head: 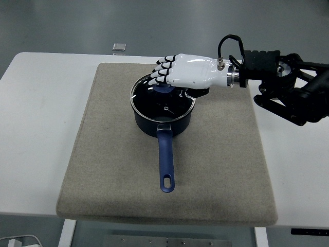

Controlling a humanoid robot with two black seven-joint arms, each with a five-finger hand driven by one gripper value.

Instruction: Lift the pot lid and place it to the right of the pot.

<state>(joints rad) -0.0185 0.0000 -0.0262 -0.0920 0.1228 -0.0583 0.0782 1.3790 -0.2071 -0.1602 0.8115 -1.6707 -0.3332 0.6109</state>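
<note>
- Pot [163, 116]: dark blue saucepan with a bright metal rim, standing upright on the mat, in its rear-centre area.
- Pot handle [165, 160]: long, blue, pointing toward the near edge of the desk; an oval hanging hole sits at its near end.
- Pot lid [162, 99]: transparent glass with a metal band, so the dark interior of the pot shows through. It lies flat on the pot's rim, its rear part under the hand.
- Lid knob [163, 87]: blue, round, at the rear part of the lid, mostly covered by the hand.
- Right hand [181, 77]: white shell with black joints, reaching in from the right over the rear of the pot, palm down. Its fingers [160, 72] are curled down around the lid knob and grip it.
- Right arm [288, 87]: black, with a looped cable at the wrist, extending over the right side of the desk.
- Mat [103, 154]: grey-beige, felt-like, rectangular, covering most of the middle of the desk.
- Desk [36, 128]: white, with rounded rear corners.
- Small grey square object [119, 47]: lies at the rear edge of the desk, well apart from the pot.
- Floor [77, 20]: grey-green, plain, behind the desk.
</note>
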